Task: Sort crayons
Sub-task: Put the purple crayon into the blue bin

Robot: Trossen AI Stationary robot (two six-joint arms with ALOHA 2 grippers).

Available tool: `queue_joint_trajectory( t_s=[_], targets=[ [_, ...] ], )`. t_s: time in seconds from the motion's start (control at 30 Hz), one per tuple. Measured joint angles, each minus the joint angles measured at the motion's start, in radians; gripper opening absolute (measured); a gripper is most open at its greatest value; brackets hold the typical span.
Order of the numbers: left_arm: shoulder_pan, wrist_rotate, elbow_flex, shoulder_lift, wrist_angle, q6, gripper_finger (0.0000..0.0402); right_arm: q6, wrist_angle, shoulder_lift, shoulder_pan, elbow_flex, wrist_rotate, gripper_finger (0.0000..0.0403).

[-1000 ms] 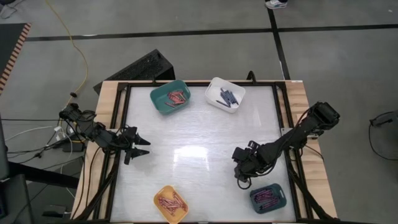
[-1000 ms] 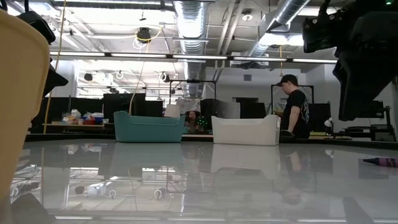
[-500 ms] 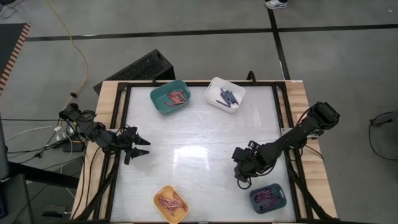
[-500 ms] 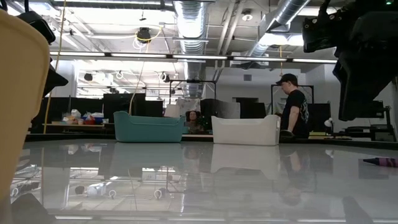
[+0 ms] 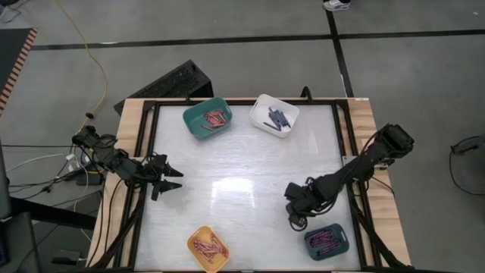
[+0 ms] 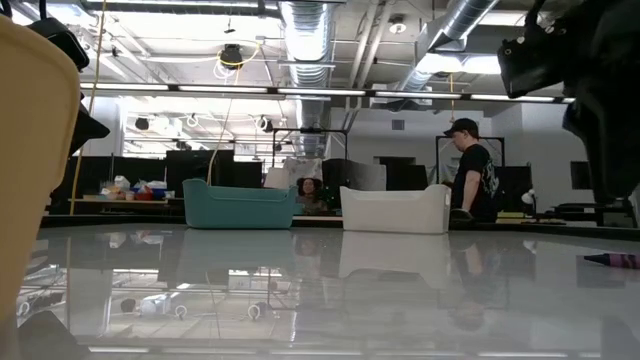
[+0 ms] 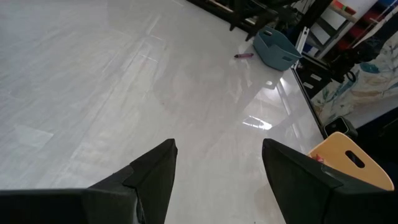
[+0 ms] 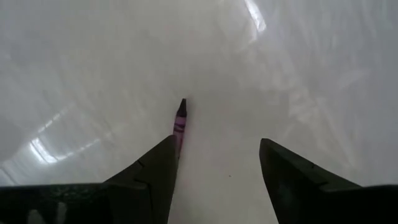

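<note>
One pink-magenta crayon (image 8: 180, 122) lies flat on the white table, close beside one finger of my right gripper (image 8: 217, 140); its lower end is hidden behind that finger. My right gripper (image 5: 297, 220) is open and points down, just left of the dark blue-grey bin (image 5: 326, 241). The crayon also shows in the left wrist view (image 7: 244, 55) and the low view (image 6: 610, 259). My left gripper (image 5: 179, 179) is open and empty at the table's left side.
A teal bin (image 5: 207, 118) with red crayons and a white bin (image 5: 274, 115) with dark blue ones stand at the far edge. A yellow bin (image 5: 208, 248) with brownish-red crayons stands at the near edge. A person (image 6: 475, 170) stands beyond the table.
My right gripper has moved a little toward the table's near edge and the dark blue-grey bin, staying open. The crayon has stayed where it was.
</note>
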Motion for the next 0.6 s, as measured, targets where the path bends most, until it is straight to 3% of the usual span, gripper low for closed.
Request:
queue_joint_trajectory(
  t_s=[0.3,0.6],
  targets=[
    [0.0,0.0,0.0,0.0,0.0,0.0,0.0228,0.103,0.001,0.0,0.012,0.0,0.073,0.0221],
    [0.0,0.0,0.0,0.0,0.0,0.0,0.0228,0.106,0.031,0.0,0.054,0.0,0.102,0.0221]
  ],
)
